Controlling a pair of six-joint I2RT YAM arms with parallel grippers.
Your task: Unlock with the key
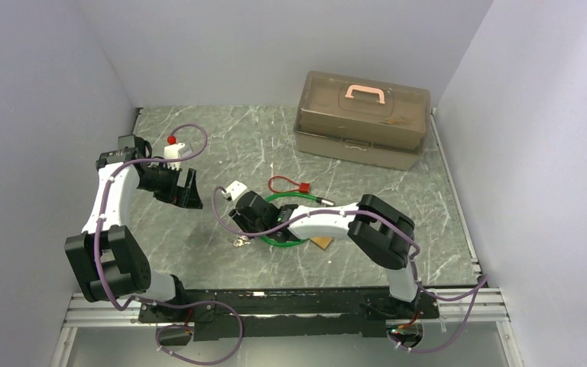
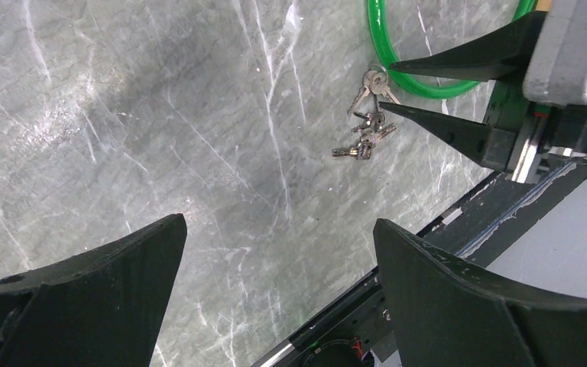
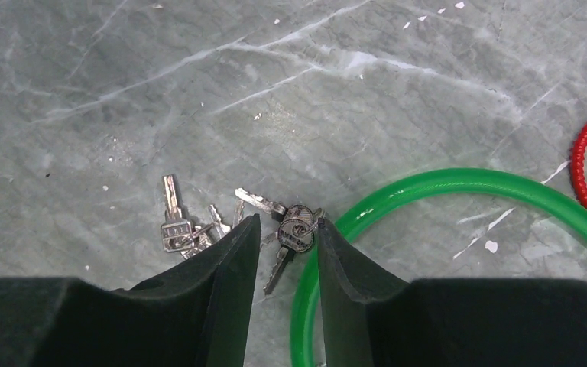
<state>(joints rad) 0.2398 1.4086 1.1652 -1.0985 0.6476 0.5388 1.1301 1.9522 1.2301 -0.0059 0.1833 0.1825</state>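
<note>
A bunch of small silver keys (image 3: 199, 225) lies on the marble table, next to a green cable loop (image 3: 458, 187). My right gripper (image 3: 287, 226) is low over the bunch, jaws narrowly open. One round-headed key (image 3: 296, 229) sits between the fingertips, against the right finger. The bunch also shows in the top view (image 1: 238, 241) and in the left wrist view (image 2: 365, 134). My left gripper (image 2: 279, 229) is wide open and empty, held above the table at the left (image 1: 186, 191). A red lock body is clearly visible.
A red cable loop (image 1: 289, 185) lies behind the green cable (image 1: 284, 229). A tan flat piece (image 1: 322, 242) sits by the right arm. A brown toolbox with a pink handle (image 1: 363, 118) stands at the back right. The table's front rail (image 2: 397, 283) is near.
</note>
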